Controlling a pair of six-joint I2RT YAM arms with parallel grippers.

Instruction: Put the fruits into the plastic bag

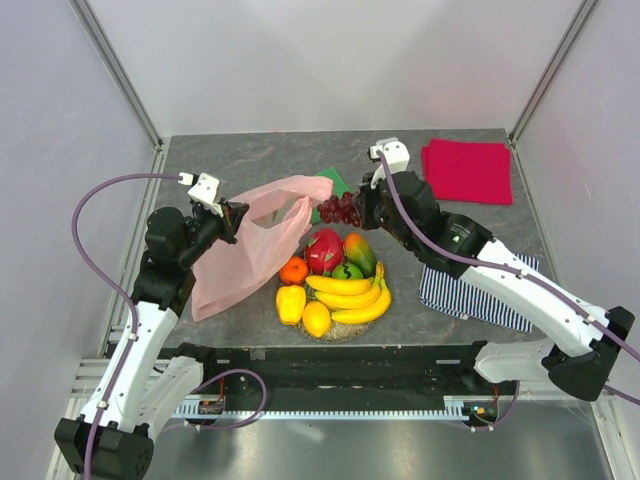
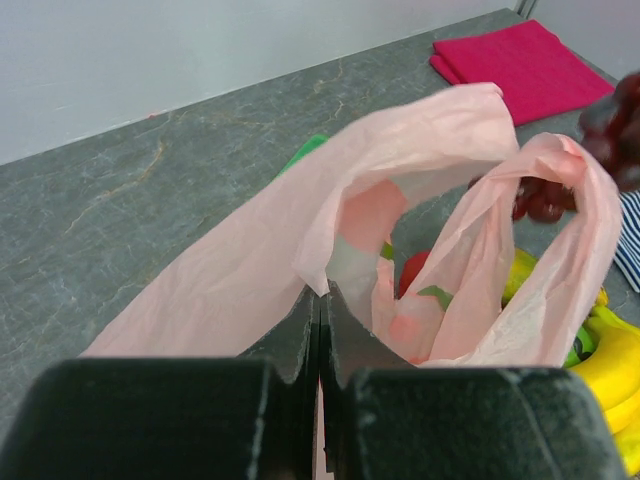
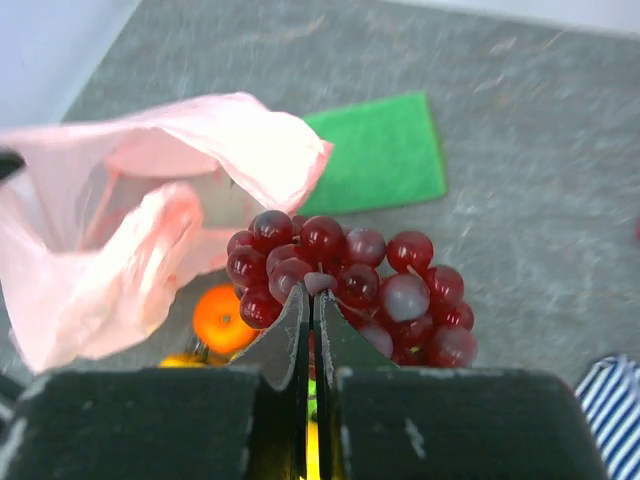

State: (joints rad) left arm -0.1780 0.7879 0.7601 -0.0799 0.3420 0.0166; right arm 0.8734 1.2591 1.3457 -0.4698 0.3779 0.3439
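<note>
Over grey tabletop (image 1: 250,160), left end effector (image 2: 320,300) pinches plastic bag (image 1: 250,245); right end effector (image 3: 310,300) clamps grapes (image 3: 350,280) aloft.

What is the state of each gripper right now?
Left gripper: closed, holding the bag.
Right gripper: closed, holding the grapes.

Your left arm (image 1: 150,310), white-shelled with black joints, stood up from its base at the near left and bent inward, the wrist angled to the right. Your left gripper (image 1: 232,218) had both black fingers pressed together, pinching an edge of the thin pale pink plastic bag (image 1: 250,250). Your right arm (image 1: 520,285) reached far out to the left, elbow low, and your right gripper (image 1: 362,208) was clamped tight on the cluster of dark purple toy grapes (image 1: 338,209).
</note>
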